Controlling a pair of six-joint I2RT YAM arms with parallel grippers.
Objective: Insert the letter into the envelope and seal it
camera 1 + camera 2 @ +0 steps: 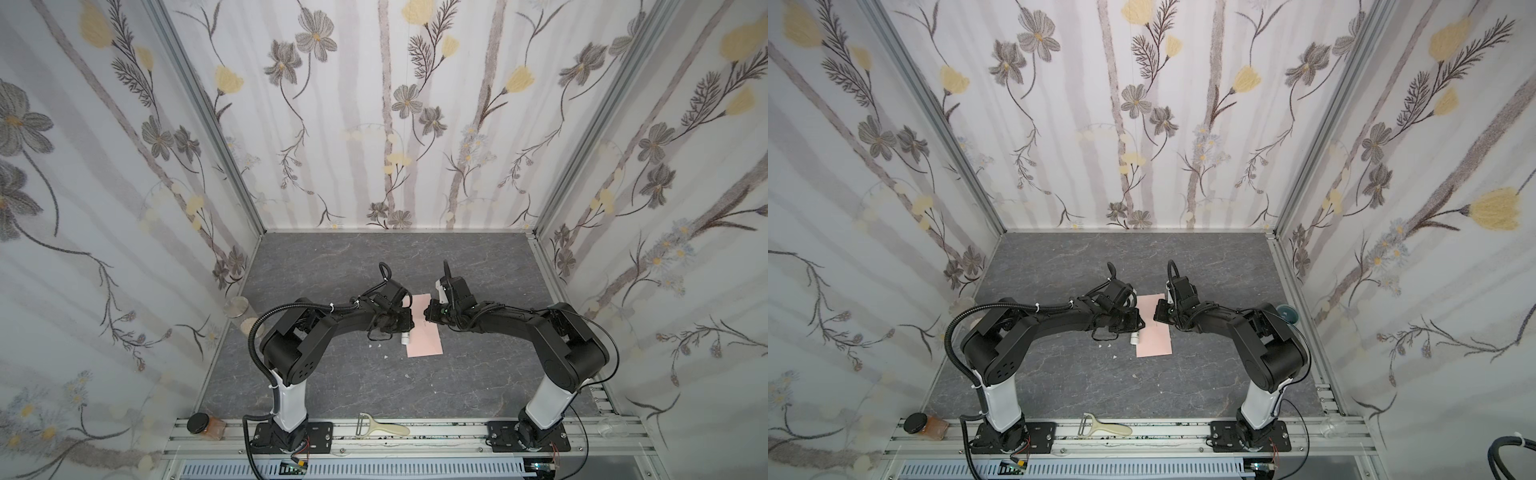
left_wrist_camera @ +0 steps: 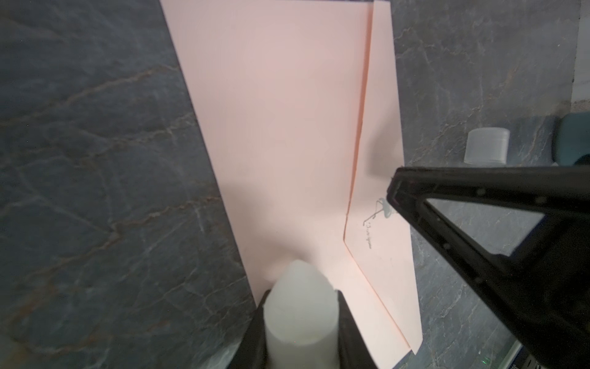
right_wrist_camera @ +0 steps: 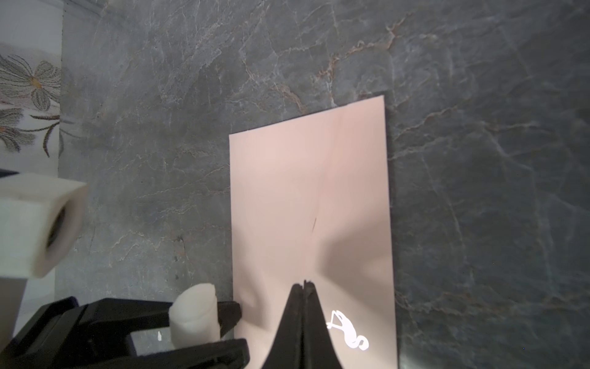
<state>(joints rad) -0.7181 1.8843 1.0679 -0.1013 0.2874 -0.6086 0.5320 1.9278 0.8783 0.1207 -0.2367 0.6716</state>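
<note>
With the envelope flat on the bench, letter unseen, the right end effector pressed together over its flap and the left end effector pinching a glue stick at its edge, a glue stroke could drag, crease or smear the paper.

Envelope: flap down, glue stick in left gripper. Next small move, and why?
Probably slide the shut right gripper along the flap to press it down: the envelope lies closed, no letter shows, and the left gripper holds the glue stick beside its edge.
</note>
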